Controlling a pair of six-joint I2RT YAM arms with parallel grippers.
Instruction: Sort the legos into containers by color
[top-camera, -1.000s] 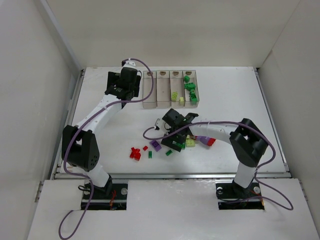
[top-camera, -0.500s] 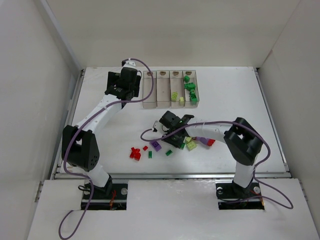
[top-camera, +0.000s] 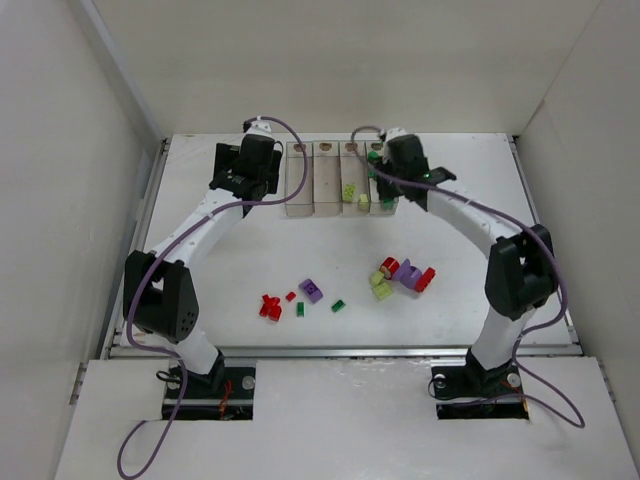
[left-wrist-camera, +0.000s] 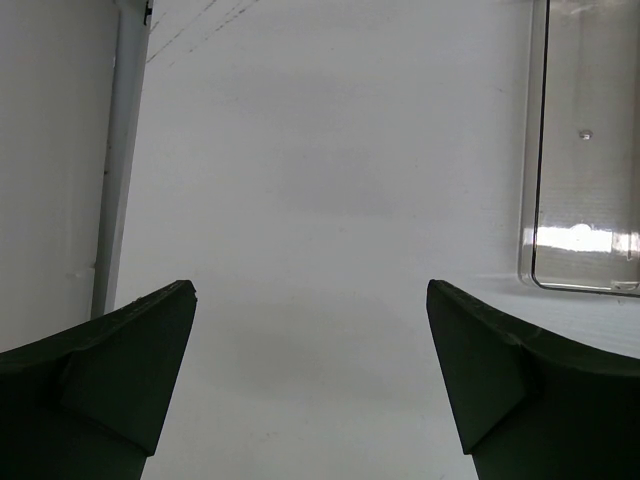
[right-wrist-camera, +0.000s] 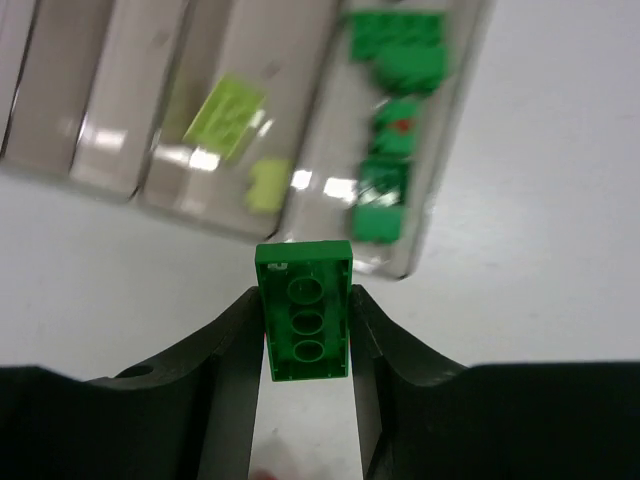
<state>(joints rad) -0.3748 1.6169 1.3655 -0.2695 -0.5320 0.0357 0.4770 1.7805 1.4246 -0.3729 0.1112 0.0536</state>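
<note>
Right gripper (right-wrist-camera: 305, 325): clamped on one green brick (right-wrist-camera: 304, 300), hollow underside turned to the wrist camera, long axis running 12 to 6. This is shown in the right wrist view alone; in the top view the brick is hidden under the gripper. The brick is held at the near end of the rightmost of the four bins (right-wrist-camera: 110, 95), its 12 o'clock edge overlapping that bin's end wall in the view; its height over the wall cannot be told. Also recorded there, somewhat blurred: green bricks (right-wrist-camera: 395, 60) in the rightmost bin and yellow-green bricks (right-wrist-camera: 226, 110) in the bin next to it at 9 o'clock. Left gripper (left-wrist-camera: 310, 395): fingers set wide apart over bare table (left-wrist-camera: 320, 180). In the left wrist view a corner of the leftmost bin (left-wrist-camera: 585, 150) is seen at 3 o'clock and the table's edge strip (left-wrist-camera: 120, 150) at 9 o'clock, neither touched. Given by the top view only: the bins are placed at 12 o'clock on the table, with the left gripper just beside them at 9 o'clock. Loose bricks are scattered toward 6 o'clock, well apart from the bins: a red cluster (top-camera: 269, 306) at 7 o'clock, a purple brick (top-camera: 312, 290), two small green pieces (top-camera: 338, 305), and at 5 o'clock a close-set group (top-camera: 405, 272) of yellow-green, purple and red. Open table is seen between bins and loose bricks, and from the bins at 3 o'clock to the right wall (top-camera: 580, 150).
</note>
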